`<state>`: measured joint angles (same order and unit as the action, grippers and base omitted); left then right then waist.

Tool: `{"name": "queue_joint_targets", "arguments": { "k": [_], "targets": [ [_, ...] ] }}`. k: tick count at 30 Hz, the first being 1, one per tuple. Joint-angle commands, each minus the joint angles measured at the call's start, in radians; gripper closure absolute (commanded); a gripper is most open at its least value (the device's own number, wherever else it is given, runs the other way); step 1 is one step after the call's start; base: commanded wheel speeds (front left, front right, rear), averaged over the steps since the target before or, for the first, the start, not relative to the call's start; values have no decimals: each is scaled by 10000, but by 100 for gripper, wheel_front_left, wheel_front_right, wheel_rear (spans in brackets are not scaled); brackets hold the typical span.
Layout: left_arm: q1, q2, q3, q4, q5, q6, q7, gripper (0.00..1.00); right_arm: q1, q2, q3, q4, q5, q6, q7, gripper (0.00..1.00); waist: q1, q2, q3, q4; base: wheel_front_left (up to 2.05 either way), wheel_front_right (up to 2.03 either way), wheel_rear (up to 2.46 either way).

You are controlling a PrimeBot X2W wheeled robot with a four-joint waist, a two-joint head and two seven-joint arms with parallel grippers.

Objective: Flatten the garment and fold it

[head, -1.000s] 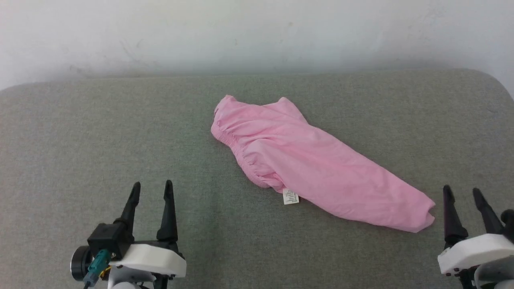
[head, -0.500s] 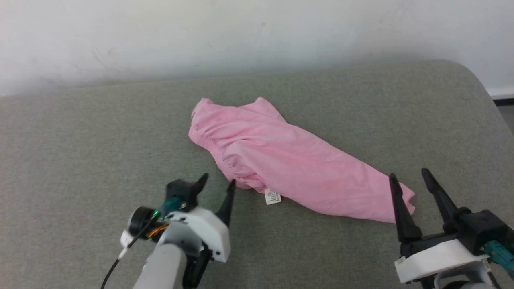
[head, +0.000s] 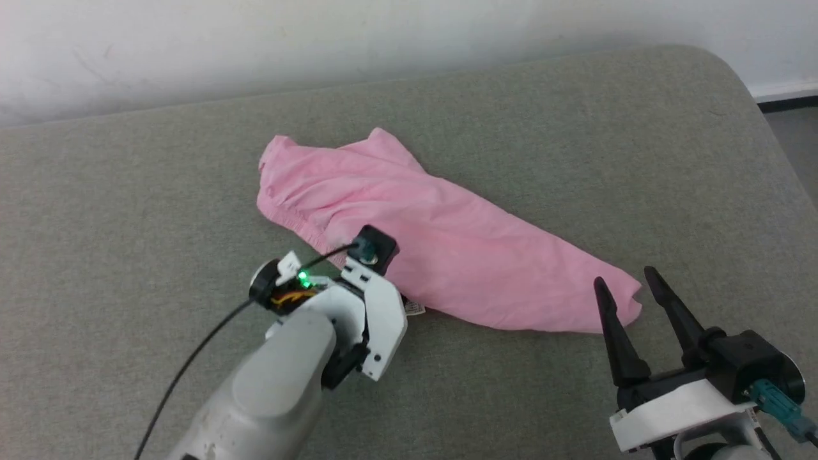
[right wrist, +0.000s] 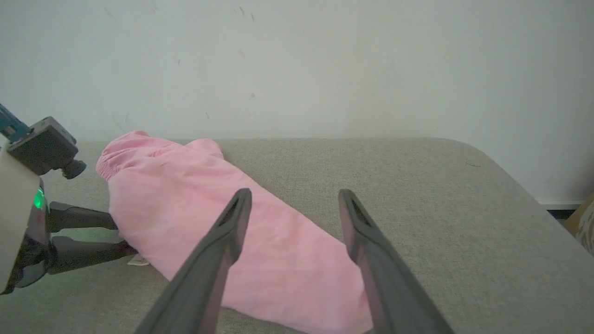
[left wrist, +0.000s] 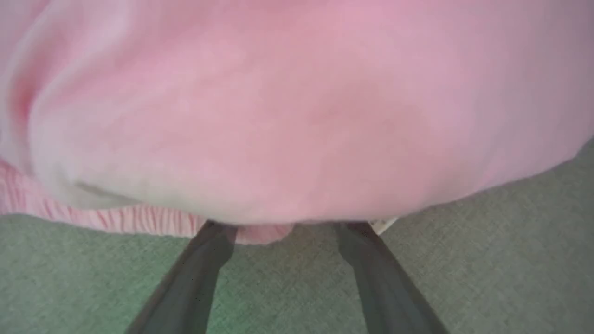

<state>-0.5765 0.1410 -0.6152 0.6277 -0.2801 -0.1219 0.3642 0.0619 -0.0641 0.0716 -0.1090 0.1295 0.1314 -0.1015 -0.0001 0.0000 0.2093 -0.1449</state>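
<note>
The garment, light-pink shorts, lies crumpled and slanted on the grey cushion, with its gathered waistband at the left and its leg end at the right. My left gripper is open. Its fingertips reach the garment's near edge beside the white label and slip out of sight under the bulging fabric. In the head view the left wrist body covers those fingers. My right gripper is open and empty, just short of the leg end. The right wrist view shows the right gripper above the garment.
A grey cushioned surface runs back to a white wall. Its rounded right corner drops off to a white baseboard and darker floor. A cable trails from the left wrist. The edge of something brown shows at the far right.
The head camera has swung, shifting the whole picture. My left arm has reached forward to the garment's near edge by the label. My right gripper has come up to the leg end. Both stay open.
</note>
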Motion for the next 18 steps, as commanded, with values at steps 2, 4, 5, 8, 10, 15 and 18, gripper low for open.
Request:
{"name": "queue_joint_targets", "arguments": {
  "k": [2, 4, 5, 8, 10, 15, 18],
  "targets": [
    [372, 281, -1108, 342, -744, -86, 981, 46, -146, -3, -12, 108, 54, -7, -106, 0, 1, 0, 53, -108, 0, 0, 0],
    [271, 642, -1655, -42, -1246, -86, 1068, 100, -153, 8, -64, 172, 70, -7, -144, 0, 1, 0, -8, -64, 0, 0, 0],
    [276, 875, -1964, -283, -1494, -86, 1160, 100, -151, 13, -80, 202, 52, -7, -147, 0, 1, 0, -50, -44, 0, 0, 0],
    [275, 1739, -2501, -1266, -1968, -87, 1127, 100, -59, 30, -175, 247, -56, -7, -170, 0, 1, 0, -267, 140, 0, 0, 0],
    [286, 2307, -2577, -2036, -2077, -87, 1020, 100, 41, 43, -277, 256, -97, -7, -158, 0, 1, 0, -383, 341, 0, 0, 0],
    [650, 3591, -2353, -4221, -2027, 137, 1116, 100, 214, 75, -357, 203, -121, -7, -91, 0, 1, 0, -669, 864, 0, 0, 0],
    [1205, 4390, -2160, -5543, -2153, 528, 1541, 100, 315, 86, -360, 153, -153, -7, 9, 0, 1, 0, -816, 1111, 0, 0, 0]
  ]
}}
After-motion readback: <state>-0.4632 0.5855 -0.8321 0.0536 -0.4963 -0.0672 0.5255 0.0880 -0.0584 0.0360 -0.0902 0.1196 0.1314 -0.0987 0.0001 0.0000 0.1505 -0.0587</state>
